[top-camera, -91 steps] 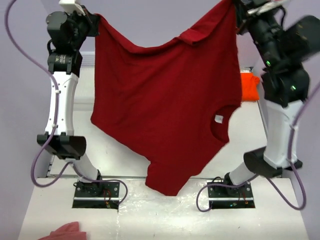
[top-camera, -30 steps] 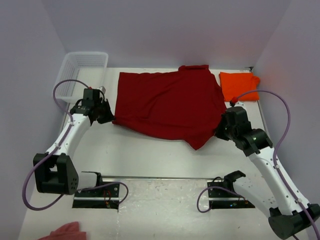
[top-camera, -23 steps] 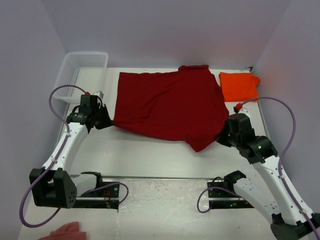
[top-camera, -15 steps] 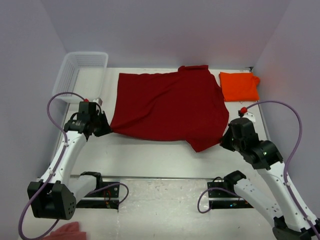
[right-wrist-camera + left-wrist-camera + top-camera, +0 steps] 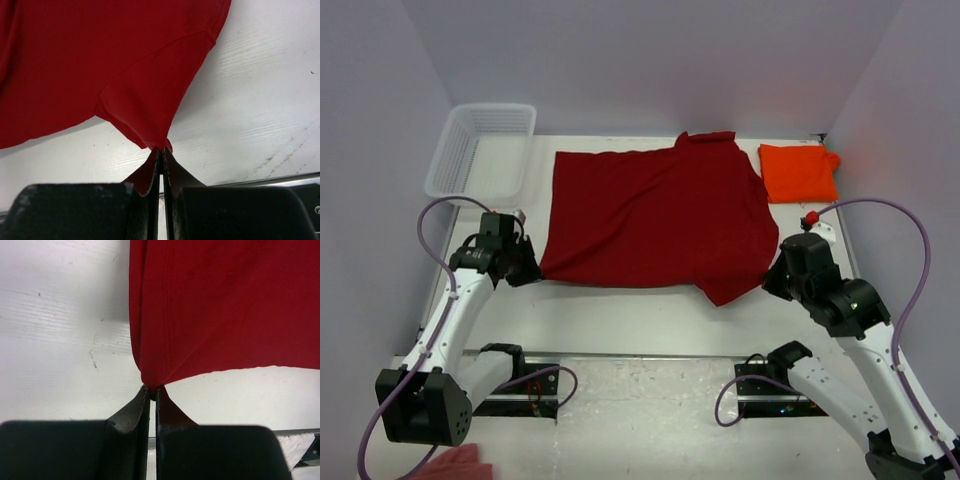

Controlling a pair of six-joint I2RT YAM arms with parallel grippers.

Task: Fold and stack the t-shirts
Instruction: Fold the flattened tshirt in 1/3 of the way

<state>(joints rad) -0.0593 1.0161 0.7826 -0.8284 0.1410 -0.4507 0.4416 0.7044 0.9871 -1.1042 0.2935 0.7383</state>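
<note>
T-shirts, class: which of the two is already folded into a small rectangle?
The orange t-shirt, at the far right. The crimson t-shirt beside it lies spread wide, not folded small.

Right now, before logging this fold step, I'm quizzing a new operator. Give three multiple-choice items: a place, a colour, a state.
1. Where on the table is the orange shirt? A near left corner; B far right corner; C centre.
2. The spread-out shirt is: A dark red; B blue; C white.
3. The left jaws are: A wide open; B shut on the spread-out shirt's corner; C clear of all cloth.
Key: 1B, the top view shows it there; 2A, every view shows dark red; 3B, the left wrist view shows cloth pinched.
</note>
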